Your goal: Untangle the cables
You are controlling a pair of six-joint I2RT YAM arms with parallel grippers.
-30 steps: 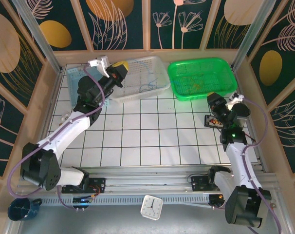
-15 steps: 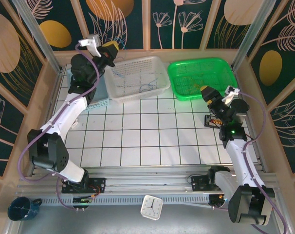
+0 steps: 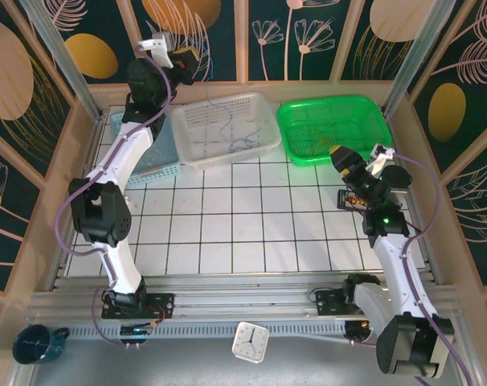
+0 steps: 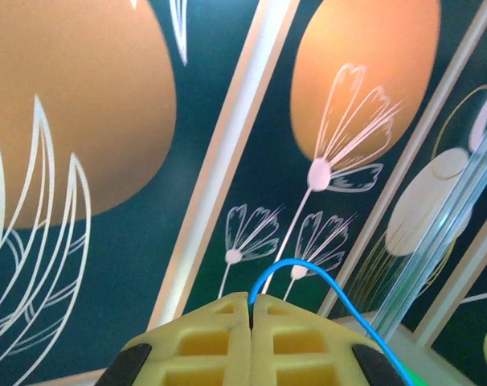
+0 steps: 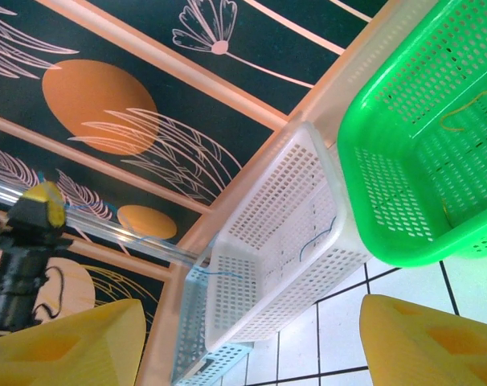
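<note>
The white perforated basket (image 3: 202,155) had a bright green basket (image 3: 308,158) to its right and a pale blue one (image 3: 155,158) to its left. Behind it, dark teal wall panels (image 3: 324,52) bore orange ovals and white flowers. A blue cable (image 4: 296,262) showed against the yellow left gripper (image 4: 251,310).

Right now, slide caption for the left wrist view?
Left hand pinches a thin blue cable before the floral wall panel.

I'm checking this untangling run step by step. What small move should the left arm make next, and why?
Probably lift the left tool a bit higher. It is shut on a blue wire, which appears to trail down toward the white basket, where a clump of blue wire lies curled. A little extra height might pull the held wire free of it.
</note>
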